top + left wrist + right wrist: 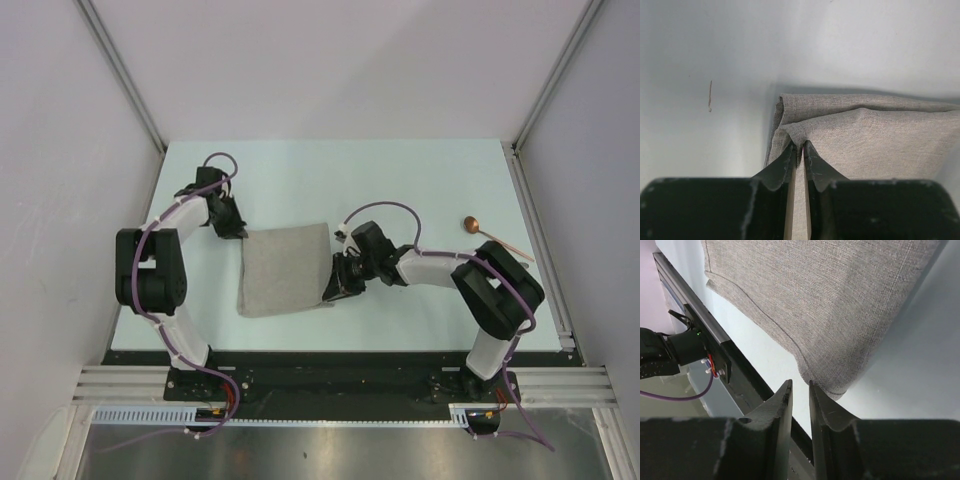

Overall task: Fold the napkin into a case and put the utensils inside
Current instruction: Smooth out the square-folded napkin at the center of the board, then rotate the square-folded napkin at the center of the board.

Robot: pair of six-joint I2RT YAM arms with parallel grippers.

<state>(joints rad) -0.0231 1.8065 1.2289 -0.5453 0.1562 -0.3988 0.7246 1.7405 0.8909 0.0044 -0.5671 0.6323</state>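
The grey-beige napkin (285,268) lies folded, roughly square, at the table's middle. My left gripper (238,232) is shut on its far left corner, and the left wrist view shows the cloth (865,135) pinched and puckered between the fingertips (800,148). My right gripper (336,290) sits at the napkin's near right corner, its jaws a narrow gap apart with nothing between them (800,385). The cloth corner (832,385) lies just beyond the tips. The copper spoon (471,224) lies at the far right. A small silvery piece is in view by the spoon's handle.
A raised rail (540,240) runs along the table's right edge near the spoon's handle. The black front rail (735,365) and a purple cable (675,397) lie close beside the right gripper. Grey walls enclose the table on three sides.
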